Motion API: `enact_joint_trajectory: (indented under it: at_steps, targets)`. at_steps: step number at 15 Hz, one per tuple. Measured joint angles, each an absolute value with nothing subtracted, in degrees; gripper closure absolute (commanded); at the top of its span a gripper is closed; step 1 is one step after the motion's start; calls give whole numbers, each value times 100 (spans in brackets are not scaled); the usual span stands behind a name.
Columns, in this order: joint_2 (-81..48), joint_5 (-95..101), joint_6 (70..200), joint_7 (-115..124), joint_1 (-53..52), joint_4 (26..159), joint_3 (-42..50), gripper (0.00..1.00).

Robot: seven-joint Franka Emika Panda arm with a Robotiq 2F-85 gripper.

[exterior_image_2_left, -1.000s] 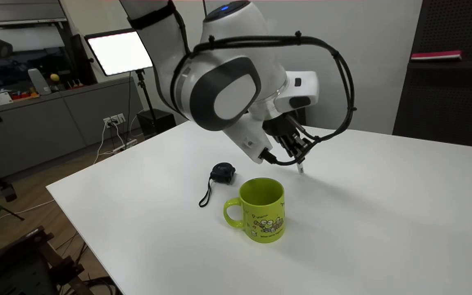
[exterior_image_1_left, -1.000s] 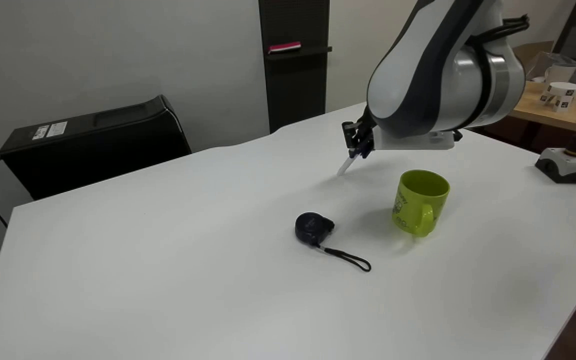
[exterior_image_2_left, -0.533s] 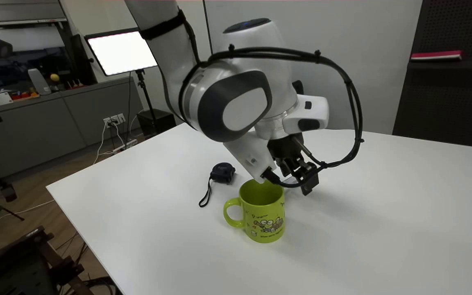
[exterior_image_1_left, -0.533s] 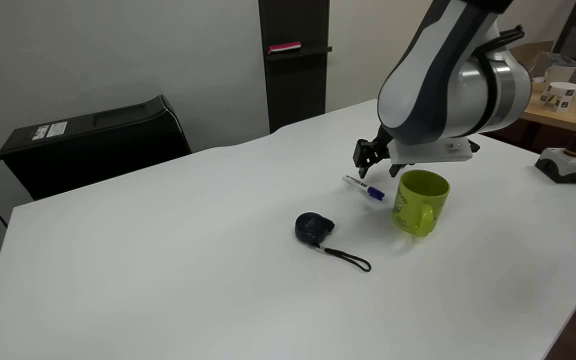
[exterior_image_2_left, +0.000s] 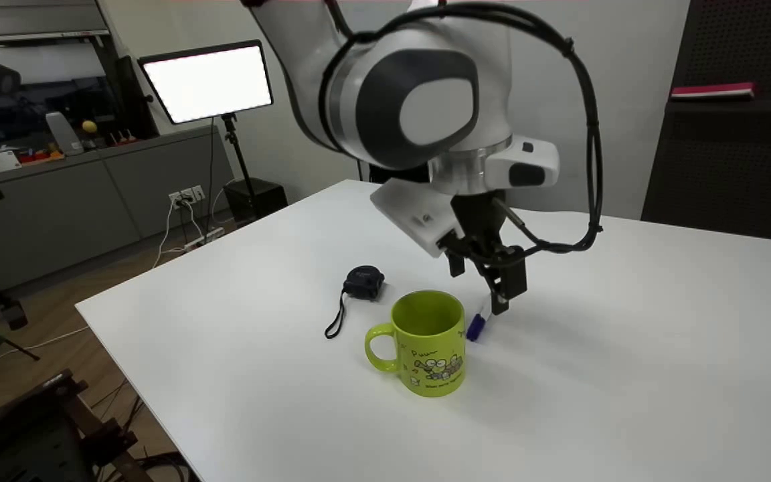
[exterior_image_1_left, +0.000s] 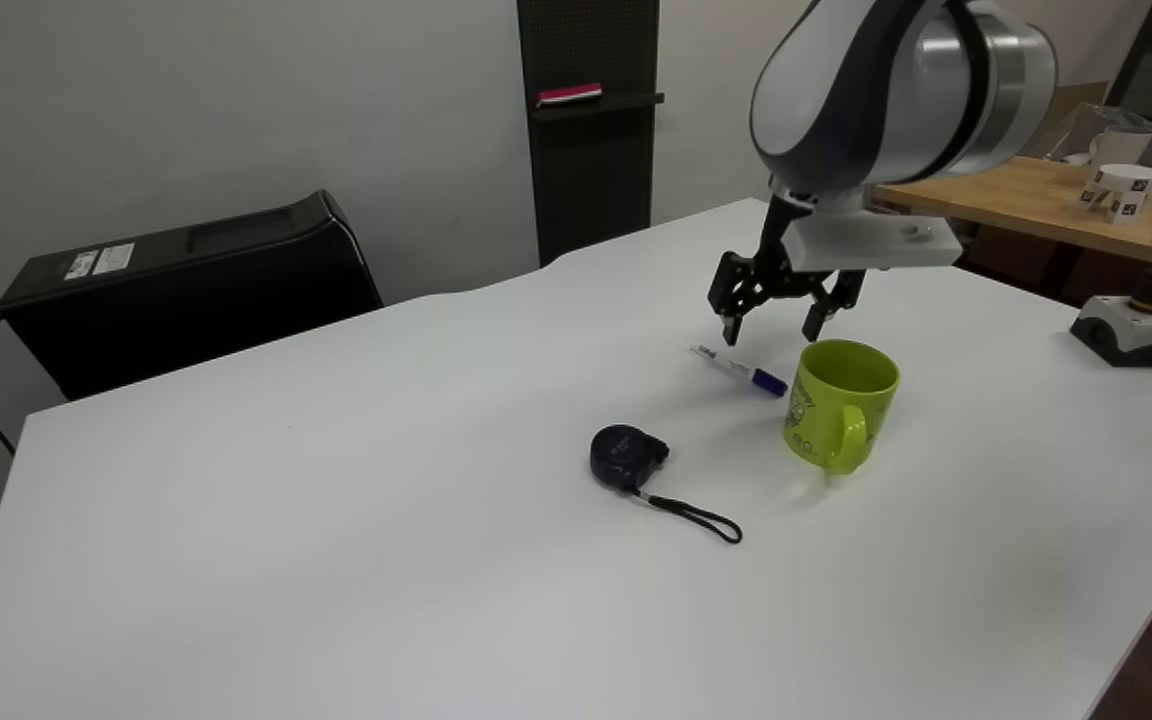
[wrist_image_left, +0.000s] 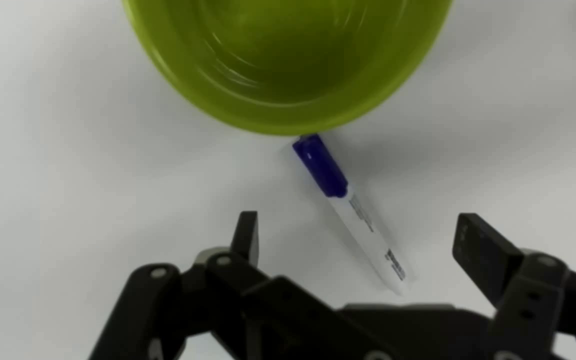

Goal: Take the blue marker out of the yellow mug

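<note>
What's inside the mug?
The wrist view shows just bare green inside the mug, with part cut off. In both exterior views, its near side covers the bottom. The marker lies outside.

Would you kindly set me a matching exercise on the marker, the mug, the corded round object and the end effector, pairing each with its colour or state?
1. blue marker
2. yellow mug
3. corded round object
4. end effector

A. near-black, on the table
B. open, gripping nothing
C. upright, yellow-green
D. lying down, white and blue

Pairs: 1-D; 2-C; 3-A; 4-B
</note>
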State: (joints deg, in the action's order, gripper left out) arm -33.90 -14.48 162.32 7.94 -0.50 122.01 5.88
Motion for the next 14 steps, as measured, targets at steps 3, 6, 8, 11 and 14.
enact_joint_trajectory:
  at_steps: [3,6,8,11,14]
  targets:
    - [-2914,-1374,15365,794,61,11991,621,0]
    - [-2510,-1340,14563,774,173,11856,590,0]
    - [-2281,-1437,13801,620,320,11761,448,0]
    - [-2068,-1608,12915,324,507,11648,289,0]
    - [-2109,-1602,12977,324,502,11667,287,0]
